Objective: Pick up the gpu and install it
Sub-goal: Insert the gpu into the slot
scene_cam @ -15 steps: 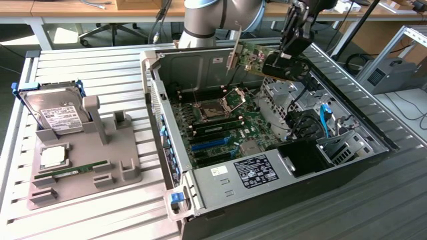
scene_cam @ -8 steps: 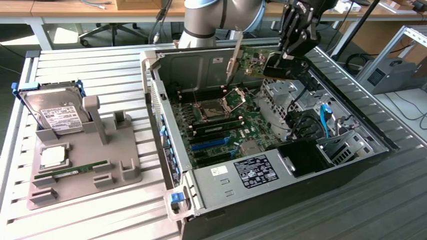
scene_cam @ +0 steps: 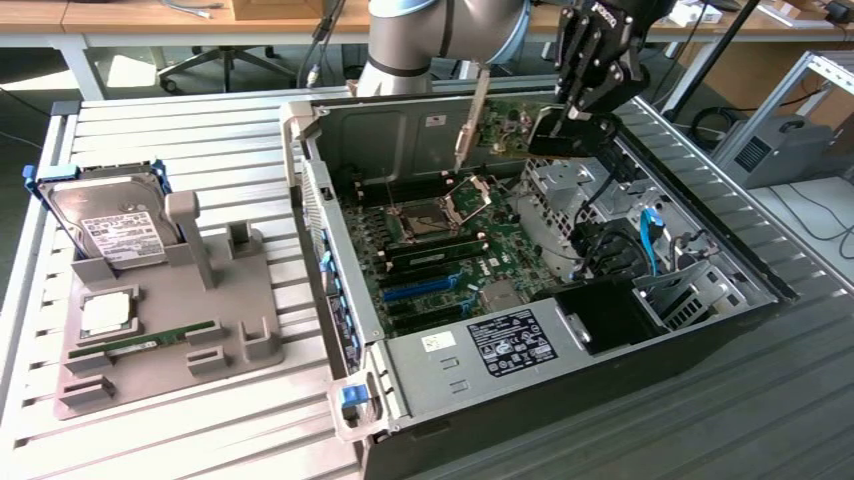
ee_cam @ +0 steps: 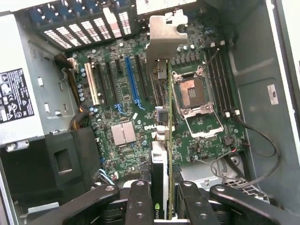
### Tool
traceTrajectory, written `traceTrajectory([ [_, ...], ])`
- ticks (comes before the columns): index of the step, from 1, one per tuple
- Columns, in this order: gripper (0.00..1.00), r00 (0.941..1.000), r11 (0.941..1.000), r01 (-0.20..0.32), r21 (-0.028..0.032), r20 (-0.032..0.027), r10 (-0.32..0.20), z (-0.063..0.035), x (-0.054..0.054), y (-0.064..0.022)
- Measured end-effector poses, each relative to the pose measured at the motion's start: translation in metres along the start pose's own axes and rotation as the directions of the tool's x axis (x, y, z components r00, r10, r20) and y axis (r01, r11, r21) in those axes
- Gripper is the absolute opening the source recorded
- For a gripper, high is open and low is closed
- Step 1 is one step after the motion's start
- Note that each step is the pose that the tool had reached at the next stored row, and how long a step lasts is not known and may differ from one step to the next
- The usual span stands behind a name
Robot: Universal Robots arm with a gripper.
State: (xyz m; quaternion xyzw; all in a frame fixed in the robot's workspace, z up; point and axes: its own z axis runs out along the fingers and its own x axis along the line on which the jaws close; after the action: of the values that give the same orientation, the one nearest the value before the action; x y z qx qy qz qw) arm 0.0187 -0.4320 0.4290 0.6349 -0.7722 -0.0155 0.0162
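My gripper [scene_cam: 558,135] is shut on the gpu [scene_cam: 505,125] and holds it in the air over the open computer case [scene_cam: 747,265], above the rear part of the motherboard [scene_cam: 461,250]. The card hangs on edge, its silver bracket [scene_cam: 471,118] pointing toward the case's back wall. In the wrist view the gpu [ee_cam: 161,154] runs edge-on away from my gripper [ee_cam: 164,206]. Its bracket [ee_cam: 164,35] hovers over the expansion slots, beside the long blue slot [ee_cam: 132,79] and the CPU socket [ee_cam: 193,93]. The black fingers [ee_cam: 140,201] press on both faces of the card.
A grey holder [scene_cam: 200,330] on the exterior view's left carries a hard drive [scene_cam: 114,235], a CPU [scene_cam: 107,312] and a green RAM stick [scene_cam: 140,343]. Inside the case are the power supply [scene_cam: 514,340], black and blue cables [scene_cam: 650,235] and a drive cage [scene_cam: 687,295].
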Motion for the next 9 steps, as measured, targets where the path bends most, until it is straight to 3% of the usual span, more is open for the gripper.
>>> traceTrajectory([
  [4,0.27,0.9969,0.9969,0.079,0.0003,-0.0040,-0.079,0.0000,0.0000,0.0000],
  [9,0.27,0.9965,0.9965,0.083,0.0003,-0.0043,-0.083,0.0000,0.0000,0.0001],
])
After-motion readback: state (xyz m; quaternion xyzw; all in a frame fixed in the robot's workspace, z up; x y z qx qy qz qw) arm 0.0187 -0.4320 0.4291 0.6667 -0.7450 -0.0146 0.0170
